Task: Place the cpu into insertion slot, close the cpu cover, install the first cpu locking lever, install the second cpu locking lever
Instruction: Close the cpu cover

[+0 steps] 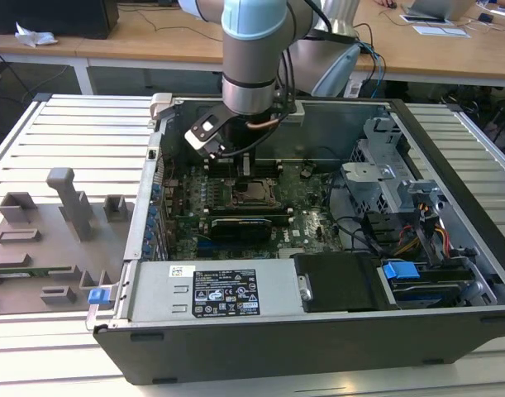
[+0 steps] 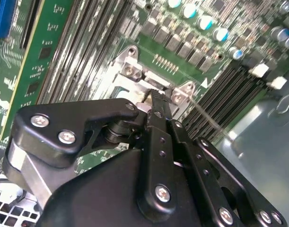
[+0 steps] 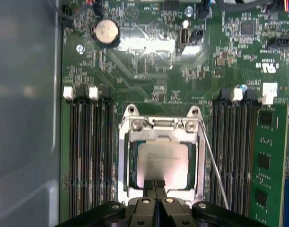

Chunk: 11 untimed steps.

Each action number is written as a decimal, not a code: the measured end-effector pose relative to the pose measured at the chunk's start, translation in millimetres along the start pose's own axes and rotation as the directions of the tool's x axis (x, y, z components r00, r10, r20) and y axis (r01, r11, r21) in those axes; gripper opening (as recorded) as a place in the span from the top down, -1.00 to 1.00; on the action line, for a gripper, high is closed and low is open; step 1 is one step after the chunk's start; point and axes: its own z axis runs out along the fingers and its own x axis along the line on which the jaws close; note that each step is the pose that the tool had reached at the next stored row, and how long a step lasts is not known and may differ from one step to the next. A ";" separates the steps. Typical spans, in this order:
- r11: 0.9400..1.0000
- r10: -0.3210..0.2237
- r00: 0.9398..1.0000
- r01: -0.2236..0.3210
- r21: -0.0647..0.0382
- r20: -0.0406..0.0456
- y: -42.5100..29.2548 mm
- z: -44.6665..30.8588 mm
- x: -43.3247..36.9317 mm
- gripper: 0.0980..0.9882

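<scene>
**Chip seated, claw pinched shut over it**

The cpu [image 3: 163, 161] lies flat in the insertion slot [image 3: 131, 165]. Its silvery top shows through the window of the cpu cover [image 3: 158, 124], which lies down around it. The gripper [image 3: 156, 184] hangs over one edge of the chip, its two black fingers pressed together with nothing between them. A thin locking lever [image 3: 213, 165] slants from the cover's corner out across the memory slots [image 3: 234, 151]. In the exterior view, a grey metal box [image 1: 153, 294] inside the computer case [image 1: 318, 356] carries a black label [image 1: 226, 294] with white print and a small white sticker [image 1: 182, 270].
</scene>
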 end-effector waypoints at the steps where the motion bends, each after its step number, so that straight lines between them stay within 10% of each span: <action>1: 1.000 0.000 1.000 0.000 0.000 0.000 2.7 -0.4 -0.1 0.98; 11: 1.000 0.000 1.000 0.000 0.000 0.000 8.7 -23.0 -0.1 0.98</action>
